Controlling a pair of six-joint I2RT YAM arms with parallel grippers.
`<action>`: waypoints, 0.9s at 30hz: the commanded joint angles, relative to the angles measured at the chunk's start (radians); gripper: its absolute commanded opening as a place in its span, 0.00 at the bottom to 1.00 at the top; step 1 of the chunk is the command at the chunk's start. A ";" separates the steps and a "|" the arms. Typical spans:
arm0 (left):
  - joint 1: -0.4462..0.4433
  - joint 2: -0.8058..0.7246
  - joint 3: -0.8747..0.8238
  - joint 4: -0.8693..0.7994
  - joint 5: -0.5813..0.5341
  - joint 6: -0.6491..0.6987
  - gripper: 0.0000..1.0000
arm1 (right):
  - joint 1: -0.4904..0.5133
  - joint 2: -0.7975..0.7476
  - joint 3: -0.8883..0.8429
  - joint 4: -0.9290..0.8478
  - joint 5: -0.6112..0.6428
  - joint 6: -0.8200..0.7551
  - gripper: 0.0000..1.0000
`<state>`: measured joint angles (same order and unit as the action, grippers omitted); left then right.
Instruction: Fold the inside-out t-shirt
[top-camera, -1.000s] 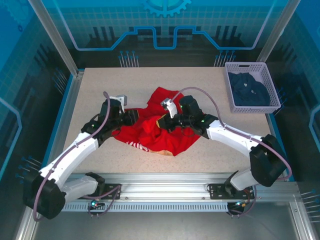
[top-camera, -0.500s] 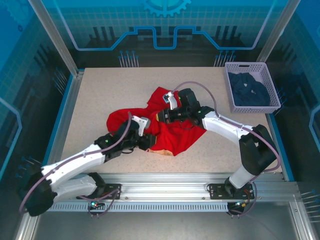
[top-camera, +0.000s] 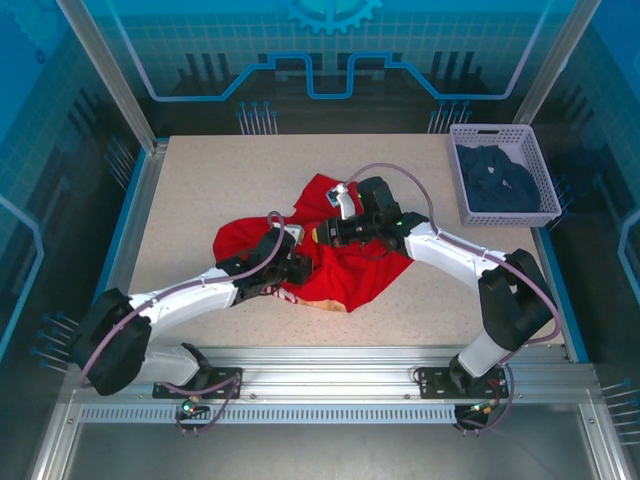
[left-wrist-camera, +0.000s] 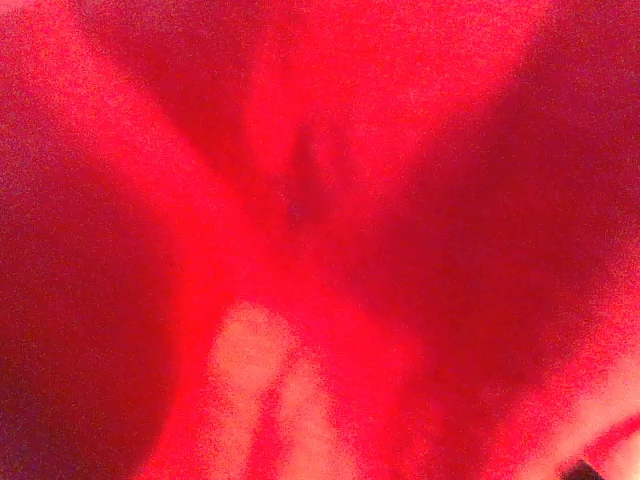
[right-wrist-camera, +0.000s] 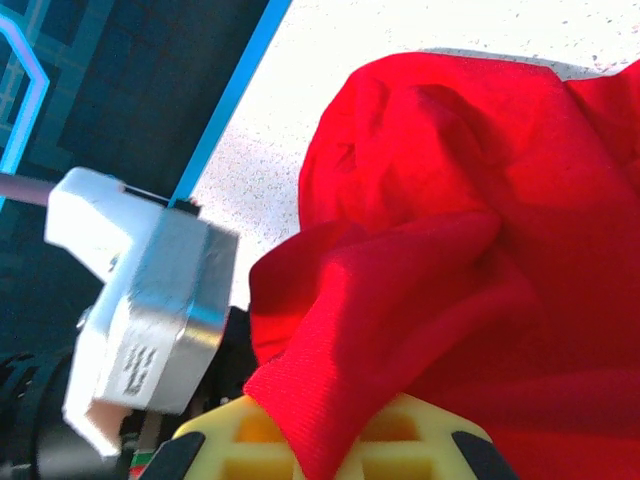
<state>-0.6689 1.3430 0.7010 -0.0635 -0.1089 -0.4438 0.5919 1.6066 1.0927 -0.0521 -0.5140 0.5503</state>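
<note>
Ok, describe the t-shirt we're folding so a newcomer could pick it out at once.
Start from the tan speckled table; near its middle lies a crumpled heap of cloth. That heap is the t-shirt, bright red, unlike the dark navy garment sitting in the white basket at the far right corner.

Inside-out t-shirt (right-wrist-camera: 470, 230) lies bunched in thick red folds across the centre and right of frame, on the pale speckled table (right-wrist-camera: 480, 25). One fold drapes over the yellow latticed finger of the right claw (right-wrist-camera: 330, 450) at the bottom edge; contact is clear, pinch not determinable. Left of the cloth sits a tilted white-and-grey housing (right-wrist-camera: 140, 320), just beside the shirt's edge, with the table's blue edge strip (right-wrist-camera: 230, 100) running diagonally above it and the dark enclosure (right-wrist-camera: 120, 60) beyond.
</note>
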 joint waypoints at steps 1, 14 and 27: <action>0.012 0.034 0.043 0.051 0.008 0.001 0.20 | -0.017 -0.022 0.000 -0.006 -0.017 0.004 0.00; 0.169 -0.336 -0.042 0.145 0.518 -0.145 0.00 | -0.019 -0.063 0.106 -0.315 0.301 -0.327 0.13; 0.215 -0.406 -0.059 0.149 0.583 -0.180 0.00 | 0.064 -0.286 -0.061 -0.279 0.326 -0.379 0.41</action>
<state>-0.4622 0.9432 0.6510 0.0727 0.4335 -0.6048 0.6224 1.3624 1.0756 -0.3511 -0.1898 0.1894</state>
